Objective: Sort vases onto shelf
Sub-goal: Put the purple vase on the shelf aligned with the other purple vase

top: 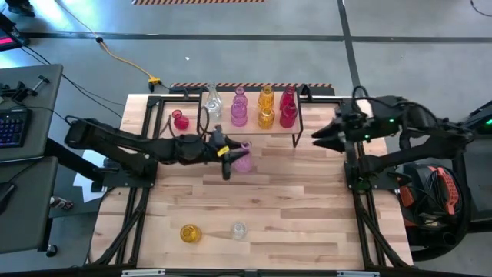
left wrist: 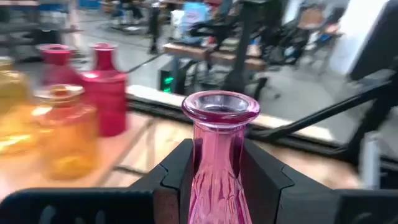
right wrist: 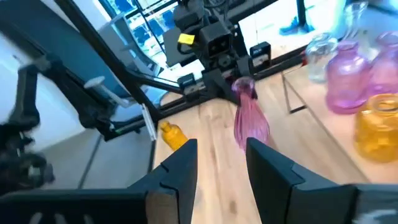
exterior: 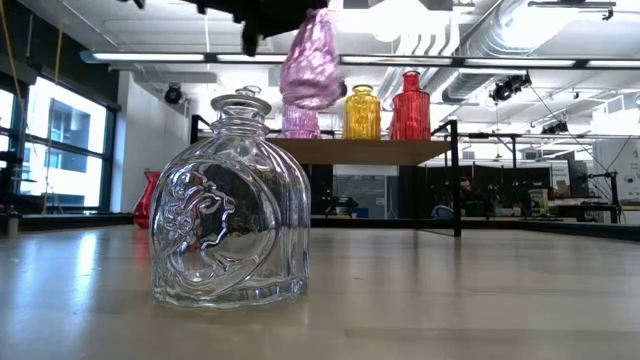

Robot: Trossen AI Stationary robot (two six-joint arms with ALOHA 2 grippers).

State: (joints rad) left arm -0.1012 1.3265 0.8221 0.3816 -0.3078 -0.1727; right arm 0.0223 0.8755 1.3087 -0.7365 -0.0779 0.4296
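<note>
My left gripper [top: 229, 156] is over the table's middle, just in front of the shelf [top: 252, 125], and is shut on a pink vase [top: 244, 160]. In the low view the vase [exterior: 312, 65] hangs well above the tabletop. On the shelf stand a clear vase [top: 212, 102], two pink ones [top: 239, 109], amber ones [top: 266, 109] and red ones [top: 288, 109]. A red vase [top: 180, 119] stands on the table left of the shelf. My right gripper [top: 317, 140] is raised at the shelf's right end, open, with nothing between its fingers [right wrist: 180, 168]. My left gripper pinches the pink vase's narrow neck [left wrist: 216, 146], just below the flared rim [left wrist: 221, 107], between its two fingers. The fingers come nearly level from the table's left and lie across the neck. The vase is lifted clear, roughly upright, with its body hanging below the fingers.
Near the front edge an amber vase [top: 190, 233] stands on the table and a clear embossed vase [top: 239, 229] stands beside it. That clear vase fills the low view [exterior: 232, 215]. Bare tabletop lies between them and the shelf. The shelf's black wire legs [top: 297, 132] stand at its ends.
</note>
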